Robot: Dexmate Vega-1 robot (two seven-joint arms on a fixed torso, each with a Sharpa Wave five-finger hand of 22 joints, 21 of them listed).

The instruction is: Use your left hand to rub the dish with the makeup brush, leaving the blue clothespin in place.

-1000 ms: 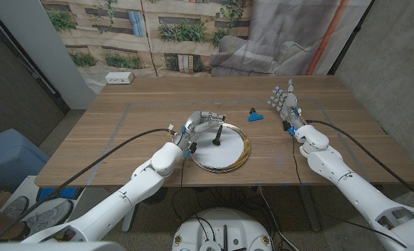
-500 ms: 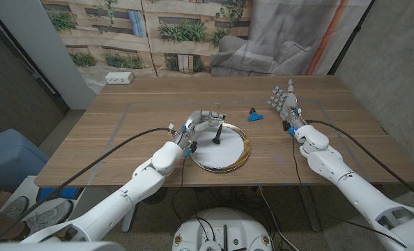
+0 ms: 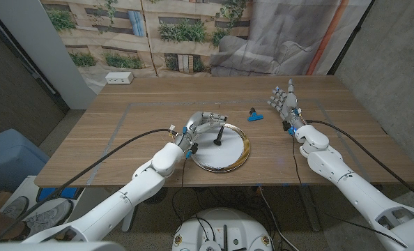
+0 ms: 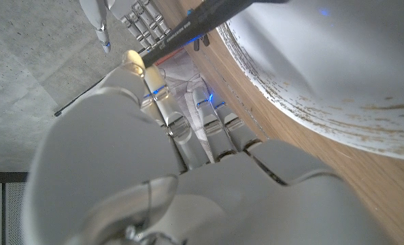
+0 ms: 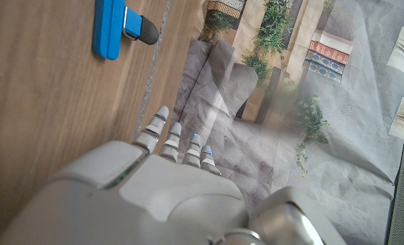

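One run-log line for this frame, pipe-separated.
left hand holds makeup brush, head on dish | right hand open, idle | blue clothespin untouched

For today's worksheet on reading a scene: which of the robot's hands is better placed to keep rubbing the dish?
Left. The left hand holds the makeup brush on the dish; the right hand stands empty beyond the clothespin.
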